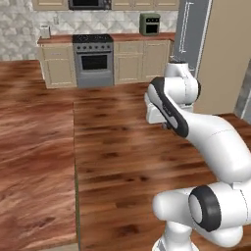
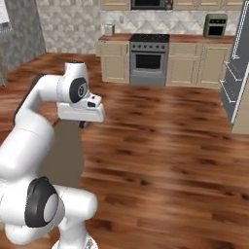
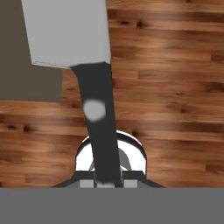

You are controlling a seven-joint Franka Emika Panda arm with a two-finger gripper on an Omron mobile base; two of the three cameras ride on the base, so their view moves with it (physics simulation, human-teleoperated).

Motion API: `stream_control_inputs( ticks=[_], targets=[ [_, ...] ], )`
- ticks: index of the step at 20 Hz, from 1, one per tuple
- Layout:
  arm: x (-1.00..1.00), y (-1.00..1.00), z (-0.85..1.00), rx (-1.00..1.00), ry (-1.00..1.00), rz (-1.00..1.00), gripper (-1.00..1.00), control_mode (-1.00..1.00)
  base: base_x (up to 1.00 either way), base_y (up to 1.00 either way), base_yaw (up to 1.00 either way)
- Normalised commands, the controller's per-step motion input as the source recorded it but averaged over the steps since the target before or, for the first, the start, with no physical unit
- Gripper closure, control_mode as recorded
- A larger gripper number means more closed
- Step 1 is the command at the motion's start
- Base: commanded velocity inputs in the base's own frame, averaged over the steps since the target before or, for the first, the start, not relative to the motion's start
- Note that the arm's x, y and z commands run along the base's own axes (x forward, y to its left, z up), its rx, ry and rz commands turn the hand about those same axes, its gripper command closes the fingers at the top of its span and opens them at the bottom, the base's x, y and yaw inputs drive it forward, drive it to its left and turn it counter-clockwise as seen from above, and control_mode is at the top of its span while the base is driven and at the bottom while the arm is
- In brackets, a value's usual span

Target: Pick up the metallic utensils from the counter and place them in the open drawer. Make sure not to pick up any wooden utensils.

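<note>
My gripper (image 3: 105,182) is shut on the knife's black handle (image 3: 97,127), one of the metallic utensils. The handle runs up the hand view to a broad silver blade (image 3: 65,30) at the top left. Below the knife lies the reddish-brown wood-grain floor (image 3: 175,87). In the left base view the hand (image 1: 158,110) hangs above the floor, right of the counter's right edge. In the right base view the hand (image 2: 81,112) is at the left, over a dull grey-brown patch (image 2: 63,146). The open drawer and the wooden utensils are out of view.
Across the wooden floor (image 1: 34,147) a far wall holds beige cabinets (image 1: 58,66), a steel stove (image 1: 93,59) and a green toaster oven (image 1: 150,23). A tall grey fridge (image 1: 193,34) stands at the right. My own white arm (image 1: 215,142) fills the near right.
</note>
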Motion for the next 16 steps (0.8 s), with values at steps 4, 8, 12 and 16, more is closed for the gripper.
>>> stream_control_inputs(
  ticks=[4, 8, 12, 16],
  targets=[
    [0.00, 0.00, 0.00, 0.00, 0.00, 0.00, 1.00, 1.00, 0.96, -1.00, 0.30],
    [0.00, 0.00, 0.00, 0.00, 0.00, 0.00, 1.00, 1.00, 1.00, -0.87, 0.39],
    [0.00, 0.00, 0.00, 0.00, 0.00, 0.00, 1.00, 1.00, 1.00, -0.70, 0.42],
    [0.00, 0.00, 0.00, 0.00, 0.00, 0.00, 1.00, 1.00, 1.00, -0.56, 0.41]
  ],
)
